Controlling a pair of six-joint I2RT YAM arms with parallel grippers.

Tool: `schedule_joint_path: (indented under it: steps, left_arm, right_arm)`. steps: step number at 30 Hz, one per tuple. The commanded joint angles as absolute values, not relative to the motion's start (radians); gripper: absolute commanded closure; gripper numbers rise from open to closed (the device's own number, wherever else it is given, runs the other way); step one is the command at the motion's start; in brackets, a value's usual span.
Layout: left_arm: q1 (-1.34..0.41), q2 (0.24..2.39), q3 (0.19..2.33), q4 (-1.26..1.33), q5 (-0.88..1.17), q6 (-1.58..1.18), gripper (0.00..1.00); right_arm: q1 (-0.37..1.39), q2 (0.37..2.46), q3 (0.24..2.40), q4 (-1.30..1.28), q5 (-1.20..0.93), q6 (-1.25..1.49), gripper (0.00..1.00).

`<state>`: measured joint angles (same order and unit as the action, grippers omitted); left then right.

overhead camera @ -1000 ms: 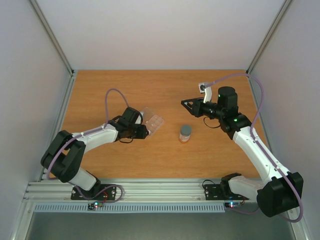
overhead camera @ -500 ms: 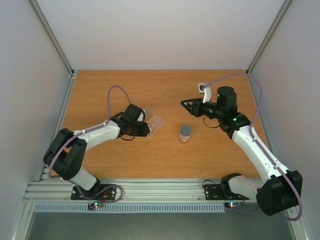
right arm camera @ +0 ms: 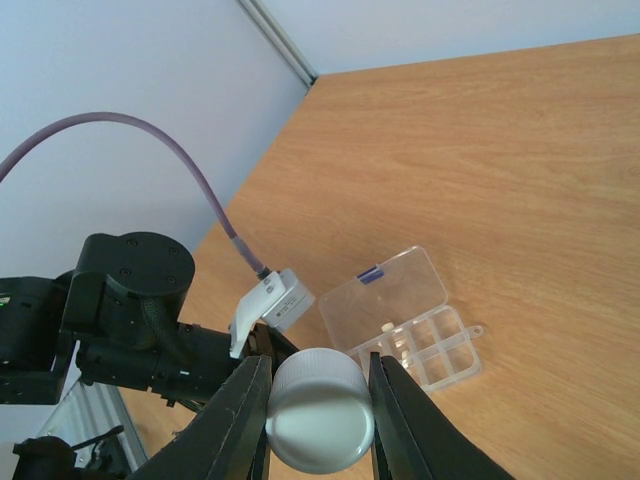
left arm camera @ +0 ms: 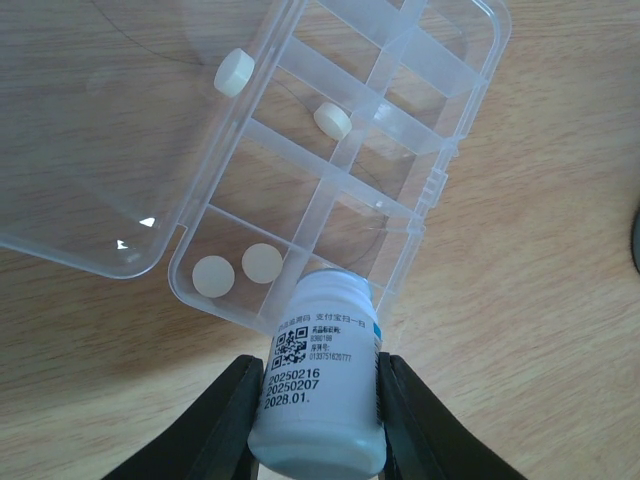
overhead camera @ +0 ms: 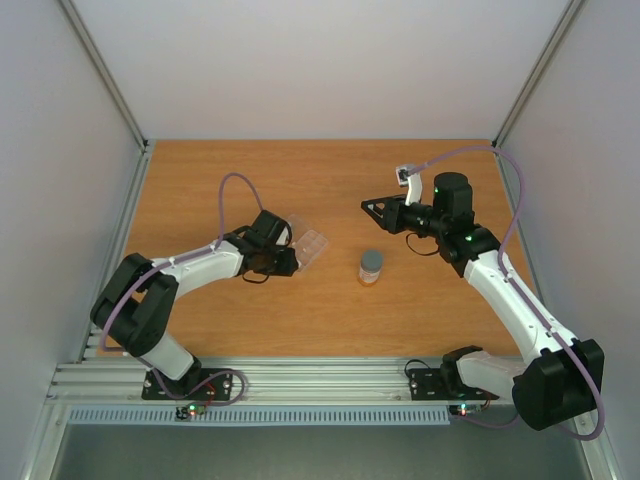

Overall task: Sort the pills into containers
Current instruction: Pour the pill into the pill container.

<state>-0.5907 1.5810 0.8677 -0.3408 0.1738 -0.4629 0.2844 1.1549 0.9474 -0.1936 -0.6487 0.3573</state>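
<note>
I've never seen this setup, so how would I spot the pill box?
On the wooden table, look just beyond the left fingers, which grip a white bottle. The pill box lies there: flat, clear, lid open, with white pills in its cells, unlike the upright grey-capped bottle nearby.

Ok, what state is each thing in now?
Clear plastic pill box: lid open.
White round pills: three in cells, one by hinge.
White labelled bottle: tilted toward box, gripped by left gripper.
White round cap: gripped by right gripper.
Small grey-capped bottle: upright, capped.
</note>
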Motion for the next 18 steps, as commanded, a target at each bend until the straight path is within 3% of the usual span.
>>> schedule_joint_path:
  steps: [1,18]
  left_arm:
    - [-0.595,1.590,0.884,-0.338,0.159,-0.454,1.00]
    - [-0.595,1.541,0.828,-0.257,0.185,-0.477,1.00]
  right_arm:
    - [0.282,1.163,0.977,-0.171,-0.660,0.347,0.80]
    - [0.283,1.159,0.973,-0.171,-0.658,0.349,0.80]
